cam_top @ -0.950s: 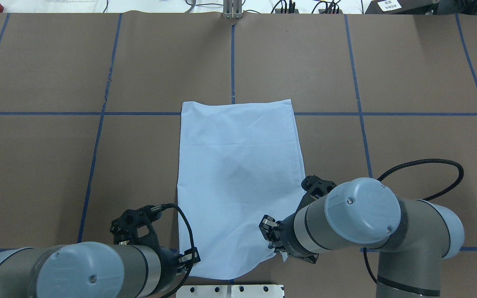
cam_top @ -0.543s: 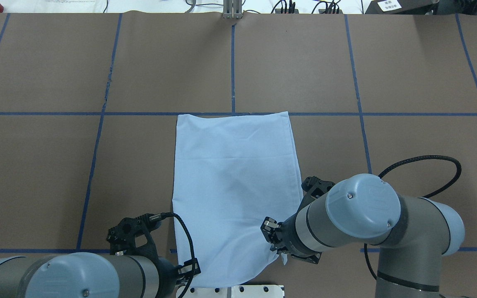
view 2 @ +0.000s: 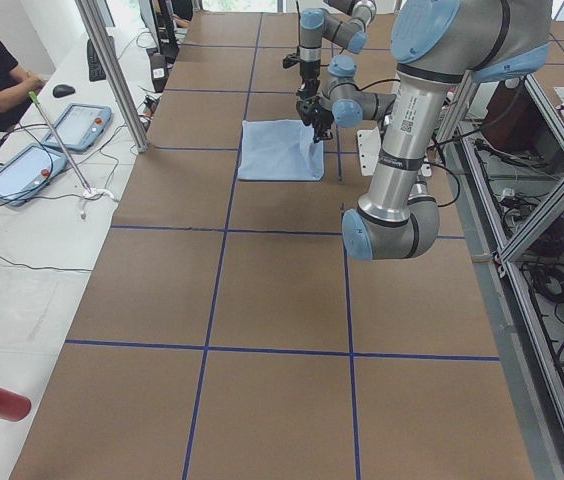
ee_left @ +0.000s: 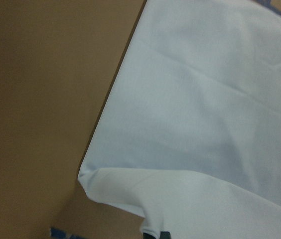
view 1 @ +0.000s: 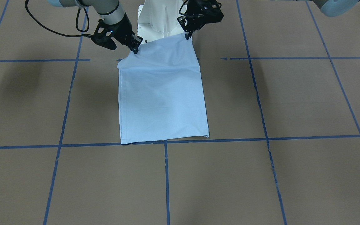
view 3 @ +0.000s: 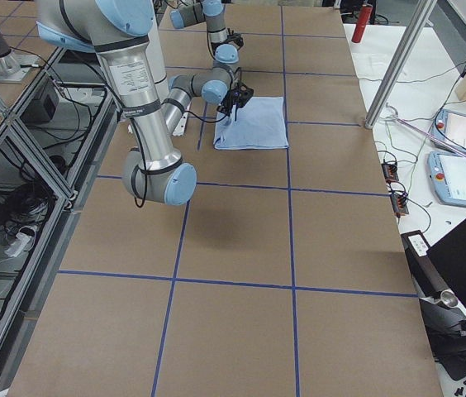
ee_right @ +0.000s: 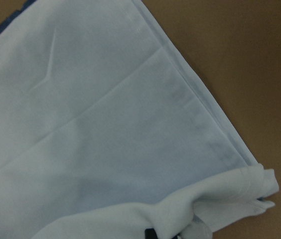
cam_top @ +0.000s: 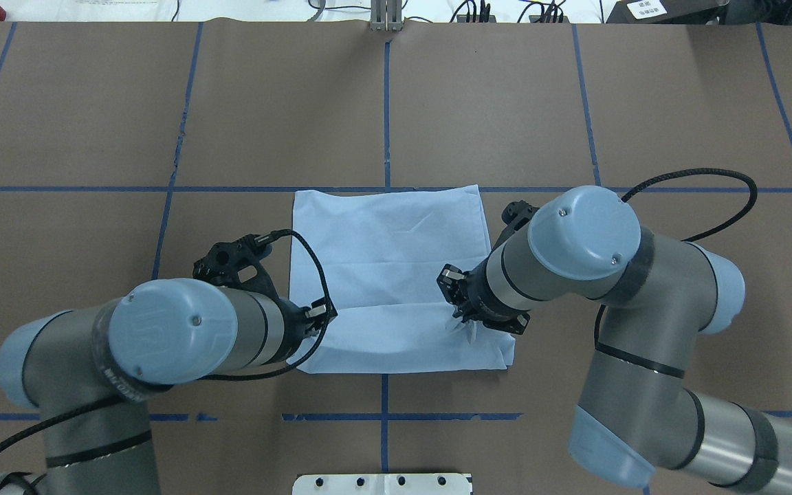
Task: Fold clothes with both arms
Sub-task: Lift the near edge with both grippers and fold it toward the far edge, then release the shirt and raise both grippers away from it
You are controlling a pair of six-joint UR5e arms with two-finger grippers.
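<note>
The left gripper (cam_top: 320, 320) and right gripper (cam_top: 460, 322) each pinch a raised corner of the pale blue cloth (cam_top: 389, 240), its flat part spread beneath and ahead of the jaws. Cloth bunches at the right jaws, so uneven travel could skew the fold or tug the thin fabric free.

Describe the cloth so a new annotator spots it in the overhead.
On the brown table crossed by blue tape, look mid-table between the left gripper and the right gripper. It is the pale-blue folded rectangle there, the only cloth on the table.
</note>
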